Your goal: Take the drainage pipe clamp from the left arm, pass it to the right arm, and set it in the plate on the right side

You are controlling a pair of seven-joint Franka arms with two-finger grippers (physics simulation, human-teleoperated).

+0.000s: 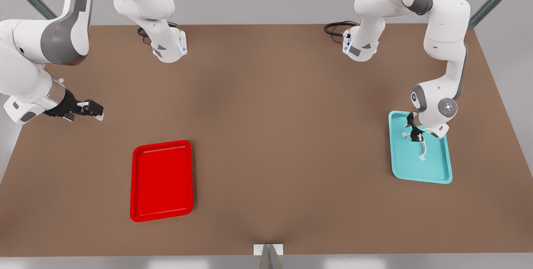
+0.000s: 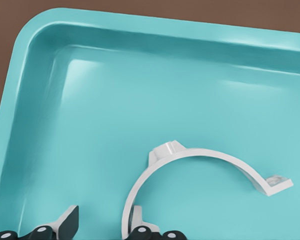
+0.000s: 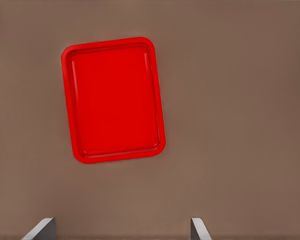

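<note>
The left gripper reaches down into the teal tray at the front view's right, its fingers spread with one end of the drainage pipe clamp between them; whether either pad touches the plastic cannot be told. In the left wrist view the drainage pipe clamp lies flat on the tray floor, a white half-ring with a small tab at each end, well inside the raised teal rim, with bare tray floor all round it. The left arm descends from its base at the table's far edge and hides the tray's far corner. The right gripper hangs above the brown table at the front view's left, pointing toward the middle, its fingers set wide apart and holding nothing. The red plate lies nearer the front edge, well apart from that gripper and from the teal tray. The stretch of table between the two trays is bare, and the right arm waits.
</note>
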